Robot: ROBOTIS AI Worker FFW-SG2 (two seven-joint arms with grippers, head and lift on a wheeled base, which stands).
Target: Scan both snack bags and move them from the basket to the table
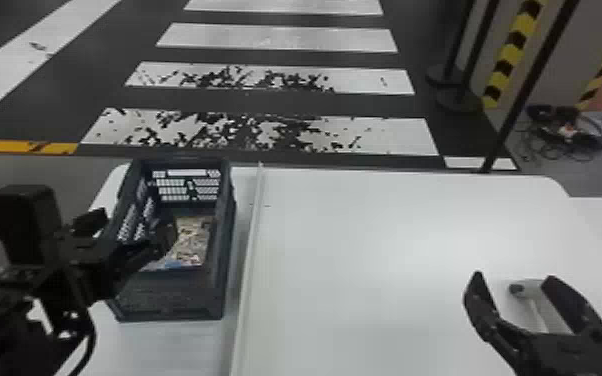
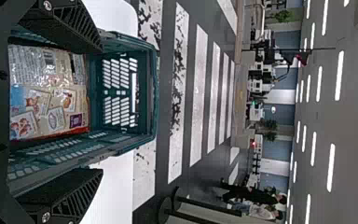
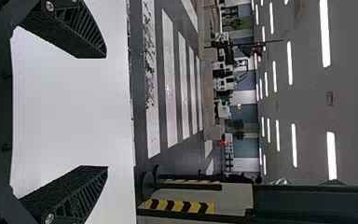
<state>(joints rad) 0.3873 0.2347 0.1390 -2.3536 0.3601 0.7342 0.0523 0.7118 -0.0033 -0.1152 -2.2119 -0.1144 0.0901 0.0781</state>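
Picking up a bag (image 1: 192, 242) looks like the step in hand, judging by the left gripper (image 1: 133, 223) at the left side of the basket (image 1: 170, 300). Its fingers are well apart and clamped on nothing; in the head view one shows over the inside of the basket, the other by its left wall. The bag lies low in the basket, patterned side up, with a blue patch towards its near end. Whether the second bag is underneath it, I cannot tell.

The basket stands on the left part of the table (image 1: 365, 250), left of a pale strip (image 1: 249, 260) that runs from near to far. Over at the near right is the right gripper (image 1: 514, 278), its fingers also spread and holding nothing. Just by them is a light grey thing (image 1: 540, 295), probably the scanner, though its shape is partly hidden.

Next, the left gripper should shift right until both fingers are inside the walls, go down over the bag and close on it. The walls are the main risk: a finger could catch the left one on the way in. The bag will probably give and crumple, so a deep grip would serve better than an edge pinch. After that it needs lifting above the rim and carrying right for the scan.
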